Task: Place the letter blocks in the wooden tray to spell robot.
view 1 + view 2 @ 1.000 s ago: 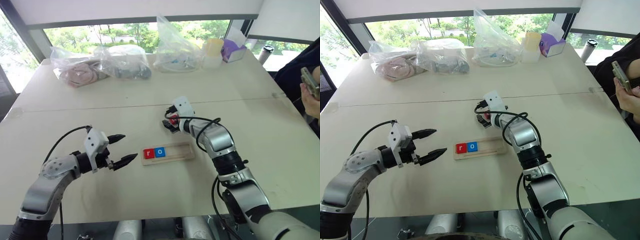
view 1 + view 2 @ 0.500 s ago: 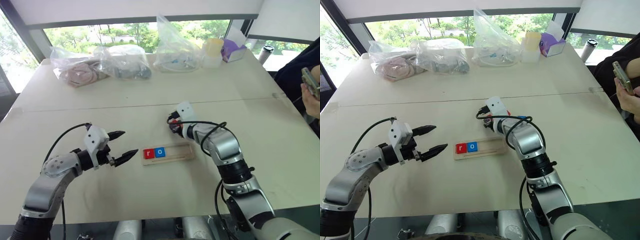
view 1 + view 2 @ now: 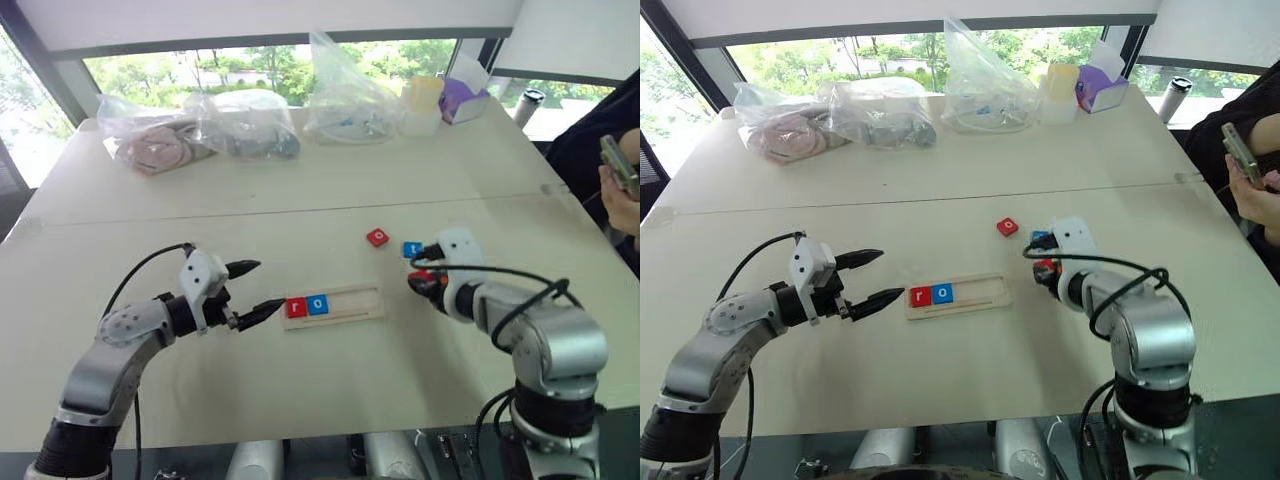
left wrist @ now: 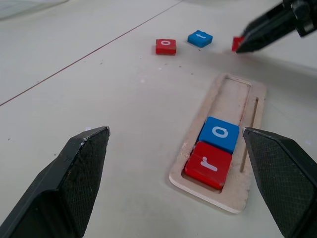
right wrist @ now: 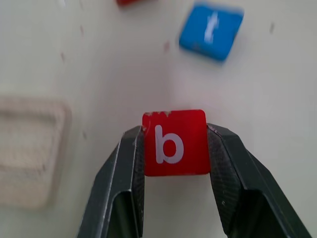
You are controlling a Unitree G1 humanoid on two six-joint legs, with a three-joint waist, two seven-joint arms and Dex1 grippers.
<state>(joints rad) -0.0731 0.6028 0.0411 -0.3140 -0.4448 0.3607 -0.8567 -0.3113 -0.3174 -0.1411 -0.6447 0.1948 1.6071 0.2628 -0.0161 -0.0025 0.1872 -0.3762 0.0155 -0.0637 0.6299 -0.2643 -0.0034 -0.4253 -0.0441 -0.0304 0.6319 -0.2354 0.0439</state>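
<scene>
**Red "b" tile gripped as tray waits three letters short**

The right gripper (image 5: 174, 148) is clamped on the red b tile (image 5: 174, 143), one black finger pressed to each side edge and the white letter facing the wrist camera, held above the pale table (image 3: 300, 200). In the head views this gripper sits at about 3 o'clock from the wooden tray (image 3: 350, 303), well apart from its empty right end.

The tray lies lengthwise across the middle of the table. Its two leftmost slots are filled: the red r tile (image 4: 208, 164) at the end and the blue o tile (image 4: 220, 134) touching it on the right. The other three slots are bare wood.

Two more tiles lie loose on the table at roughly 1 o'clock from the tray: the red o tile (image 3: 377, 237) and, just to its right, the blue t tile (image 3: 411, 248), near each other but not touching. The blue t tile sits close beside the right gripper.

The left gripper (image 3: 252, 290) hovers at 9 o'clock from the tray, just beside its filled end, its two black fingers spread wide apart and holding nothing.

Along the far edge, at 12 o'clock, are clear plastic bags (image 3: 250, 122) and a purple tissue box (image 3: 466, 98). A person's hand holding a phone (image 3: 620, 165) shows at the right edge.
</scene>
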